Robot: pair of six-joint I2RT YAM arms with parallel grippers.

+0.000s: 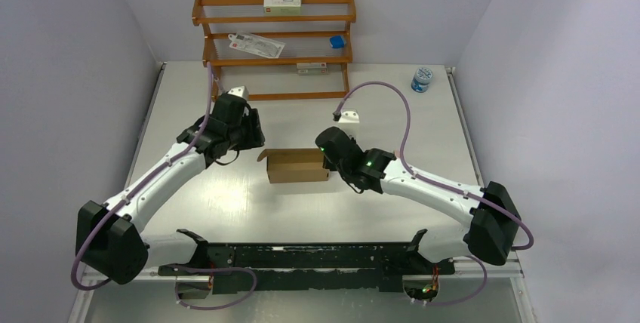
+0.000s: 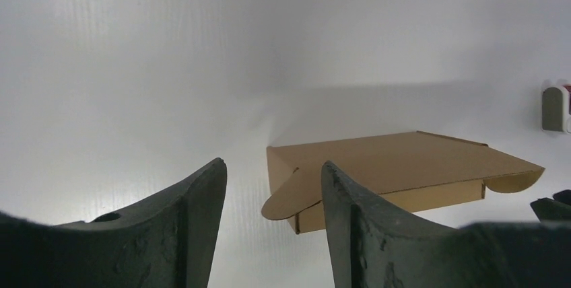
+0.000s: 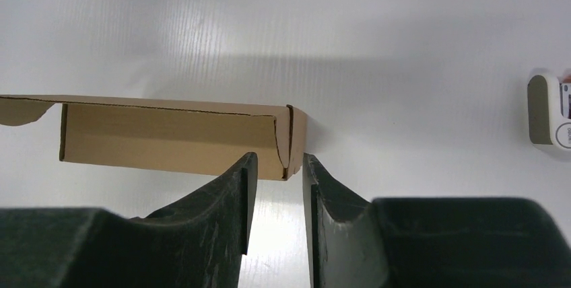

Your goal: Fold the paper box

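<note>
Watching the left side first, you risk shoving rather than folding: the black two-finger left gripper (image 2: pixel 273 163) stands with its fingers spread wide and nothing between them. Driven in on this line, the gap, not the finger nearer the box, would likely meet the rounded brown end flap (image 2: pixel 288 197). The light, plain brown cardboard paper box (image 2: pixel 404 160) could then skate across the smooth white table (image 1: pixel 226 210), or the flap could crease off its score. On the right the danger is a pinch in the wrong place: the black right gripper (image 3: pixel 278 155) shows only a narrow gap between its fingers, and closing here could crush the end corner or lift the whole box instead of tucking the end in. As for position, the box lies flat mid-table between the two grippers, long side across. From the left wrist it sits ahead of the fingers and off to their right, apart from them, its loose flap nearest. From the right wrist its right end corner lies just at the fingertips, in line with the gap; you cannot tell from these views whether either pad touches the cardboard.
</note>
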